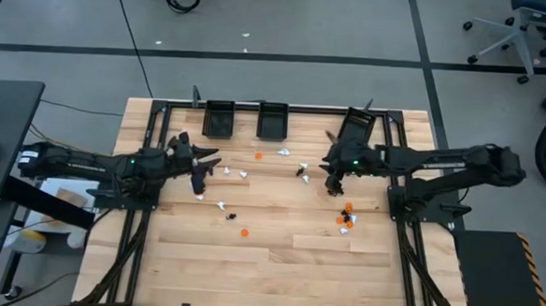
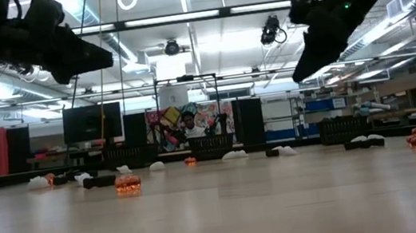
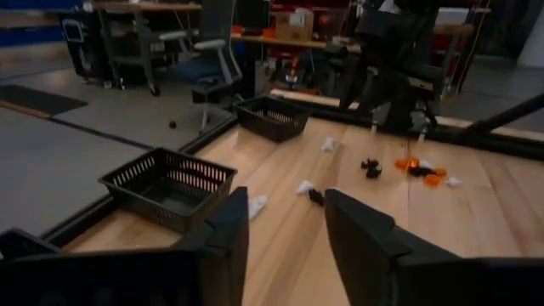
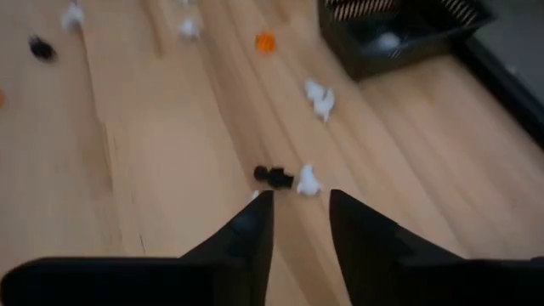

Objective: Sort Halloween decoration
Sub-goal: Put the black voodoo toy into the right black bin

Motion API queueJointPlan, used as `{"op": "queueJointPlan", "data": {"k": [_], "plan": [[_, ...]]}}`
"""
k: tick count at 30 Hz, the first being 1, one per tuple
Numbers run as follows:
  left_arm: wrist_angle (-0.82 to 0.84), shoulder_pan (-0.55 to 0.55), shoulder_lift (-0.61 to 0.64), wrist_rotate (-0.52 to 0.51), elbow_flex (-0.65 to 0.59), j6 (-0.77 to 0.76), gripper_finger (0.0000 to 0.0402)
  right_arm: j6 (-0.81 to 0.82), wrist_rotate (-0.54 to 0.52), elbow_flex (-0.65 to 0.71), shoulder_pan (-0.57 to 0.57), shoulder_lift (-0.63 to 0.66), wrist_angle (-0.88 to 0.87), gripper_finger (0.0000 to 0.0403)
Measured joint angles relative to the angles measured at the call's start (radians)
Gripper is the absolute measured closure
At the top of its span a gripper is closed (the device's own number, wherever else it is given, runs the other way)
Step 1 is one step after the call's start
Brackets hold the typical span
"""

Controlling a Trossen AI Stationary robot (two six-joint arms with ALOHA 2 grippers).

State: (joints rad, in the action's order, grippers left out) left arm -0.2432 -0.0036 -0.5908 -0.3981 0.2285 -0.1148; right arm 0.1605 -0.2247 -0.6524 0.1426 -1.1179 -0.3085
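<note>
The Halloween decoration is a scatter of tiny orange, white and black trinkets lying on the wooden table: an orange one (image 1: 259, 156), white ones (image 1: 244, 174), and a mixed cluster (image 1: 346, 215) near the right arm. My left gripper (image 1: 203, 171) (image 3: 286, 228) is open and held above the table's left half, with nothing between its fingers. My right gripper (image 1: 332, 181) (image 4: 302, 217) is also open and raised. It hovers just short of a black trinket (image 4: 274, 176) and a white trinket (image 4: 306, 180) that lie side by side.
Three small black bins (image 1: 220, 118) (image 1: 273, 121) (image 1: 358, 127) stand along the table's far edge. One bin (image 4: 399, 25) holds a white piece (image 4: 387, 40). More trinkets lie mid-table: white (image 1: 222, 206), black (image 1: 231, 215), orange (image 1: 244, 232). The nearest third of the table is bare wood (image 1: 276, 275).
</note>
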Motion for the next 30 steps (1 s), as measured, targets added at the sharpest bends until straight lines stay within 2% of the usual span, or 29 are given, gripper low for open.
{"op": "queueJointPlan", "data": {"k": [5,8,11,16,20,30], "plan": [[0.001,0.0,-0.064,0.0,0.007,0.022,0.0224,0.04,0.002,-0.029,-0.022,-0.101,-0.043,0.0216],[0.0,0.0,-0.082,0.001,0.007,0.065,0.0211,0.115,0.03,-0.057,-0.031,-0.132,-0.2,0.0184],[-0.038,0.0,-0.098,0.002,0.007,0.102,0.0208,0.191,0.06,-0.104,-0.043,-0.177,-0.382,0.0169],[-0.123,0.0,-0.129,0.002,0.007,0.154,0.0208,0.195,0.119,-0.161,-0.102,-0.278,-0.466,0.0178],[-0.162,0.0,-0.145,0.002,0.007,0.201,0.0208,0.177,0.12,-0.176,-0.133,-0.344,-0.492,0.0194],[-0.208,0.0,-0.149,0.002,0.007,0.294,0.0208,0.111,0.122,-0.176,-0.118,-0.404,-0.431,0.0208]]}}
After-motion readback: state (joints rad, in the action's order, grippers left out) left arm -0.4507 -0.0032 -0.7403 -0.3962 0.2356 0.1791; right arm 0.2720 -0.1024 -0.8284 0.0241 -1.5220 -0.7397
